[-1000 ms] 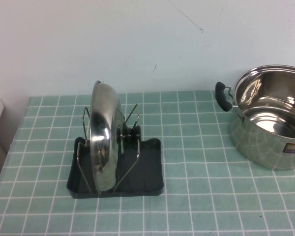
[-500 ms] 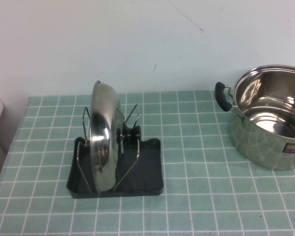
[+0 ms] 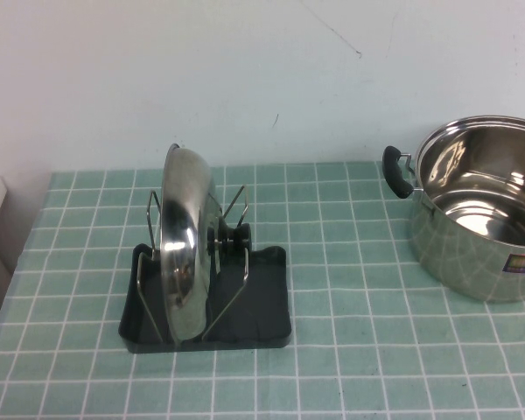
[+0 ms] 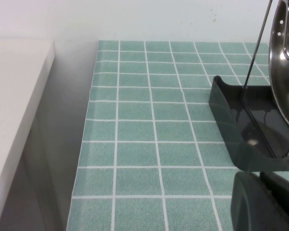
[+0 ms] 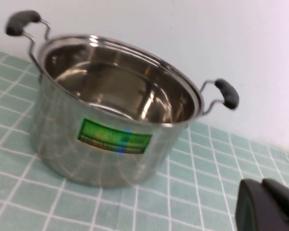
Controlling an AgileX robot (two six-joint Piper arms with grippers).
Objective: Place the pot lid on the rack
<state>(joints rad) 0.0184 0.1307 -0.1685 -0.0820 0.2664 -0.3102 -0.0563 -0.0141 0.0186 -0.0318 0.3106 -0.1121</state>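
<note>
Lid (image 3: pixel 184 245): standing on edge in rack (image 3: pixel 262 302), knob (image 3: pixel 232 238) facing pot (image 3: pixel 481 210); task looking done.
Left gripper (image 4: pixel 267 202): shut, holding nothing, held in front of rack, short of its corner.
Right gripper (image 5: pixel 267 204): shut, empty, moving, with pot in its view.
Risk: left arm, if swung toward rack, could be nudging it, tipping lid out of wires.

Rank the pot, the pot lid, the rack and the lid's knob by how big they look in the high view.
1. Pot, though cut off at the frame edge.
2. Rack.
3. Pot lid, standing on edge in the rack, so it shows narrow.
4. Knob.
Rack and lid look close; unsure.
</note>
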